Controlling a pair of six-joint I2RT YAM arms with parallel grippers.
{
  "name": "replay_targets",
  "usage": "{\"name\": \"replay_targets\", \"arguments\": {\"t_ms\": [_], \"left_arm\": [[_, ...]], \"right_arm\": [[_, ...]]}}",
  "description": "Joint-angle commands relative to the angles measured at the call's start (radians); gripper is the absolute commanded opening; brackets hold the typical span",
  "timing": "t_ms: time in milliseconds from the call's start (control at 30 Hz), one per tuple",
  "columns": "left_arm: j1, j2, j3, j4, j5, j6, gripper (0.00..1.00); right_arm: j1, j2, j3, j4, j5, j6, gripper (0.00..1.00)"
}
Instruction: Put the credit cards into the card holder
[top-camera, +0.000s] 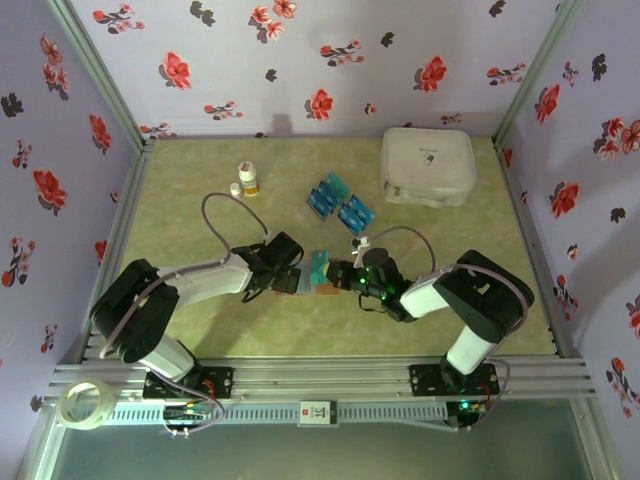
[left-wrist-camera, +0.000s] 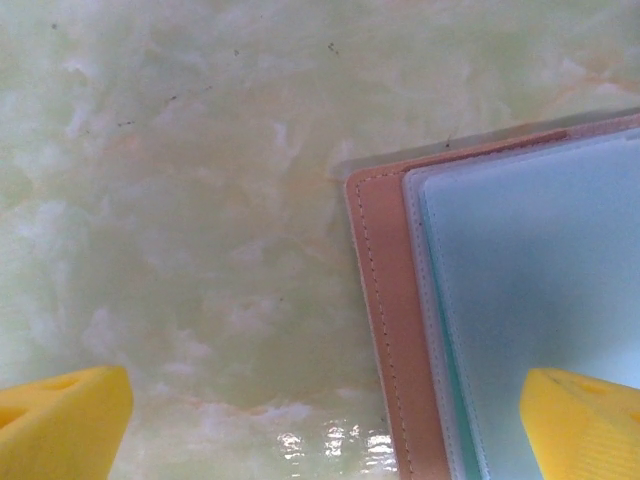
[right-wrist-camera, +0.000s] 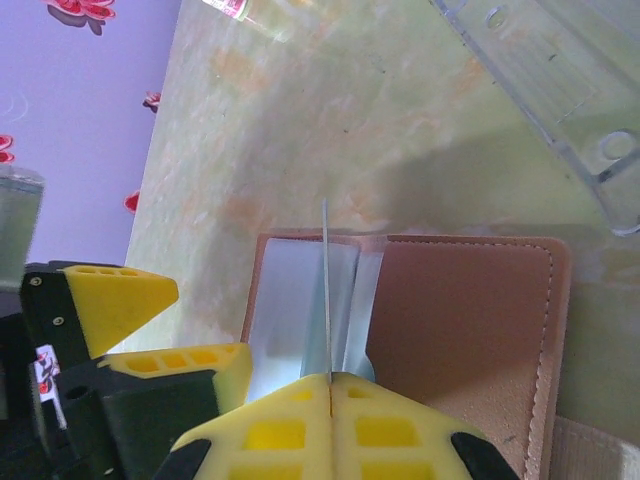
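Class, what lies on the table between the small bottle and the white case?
Loose blue cards, in two small clusters, seen in the top view.

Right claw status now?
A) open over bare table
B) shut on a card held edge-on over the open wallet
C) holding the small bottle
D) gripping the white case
B: the right claw is pinched shut on a thin card, which is seen edge-on over the open brown wallet.
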Motion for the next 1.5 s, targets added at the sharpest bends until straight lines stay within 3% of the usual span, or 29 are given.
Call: {"name": "replay_targets", "arguments": {"t_ms": [0, 800, 1467], "left_arm": [[-0.008, 0.01, -0.014, -0.004, -0.016, -0.027, 1.0], [-0.008, -0.008, -0.045, -0.012, -0.039, -0.057, 1.0], [-0.008, -0.009, -0.048, -0.009, -0.038, -0.06, 1.0]], "right_arm": [[-0.002, -0.027, -0.016, -0.011, 0.012, -0.012, 0.0], [-0.005, -0.041, 0.014, -0.013, -0.016, 0.003, 0.0], [-0.005, 0.102, 0.029, 0.153, -0.042, 0.072, 0.0]]}}
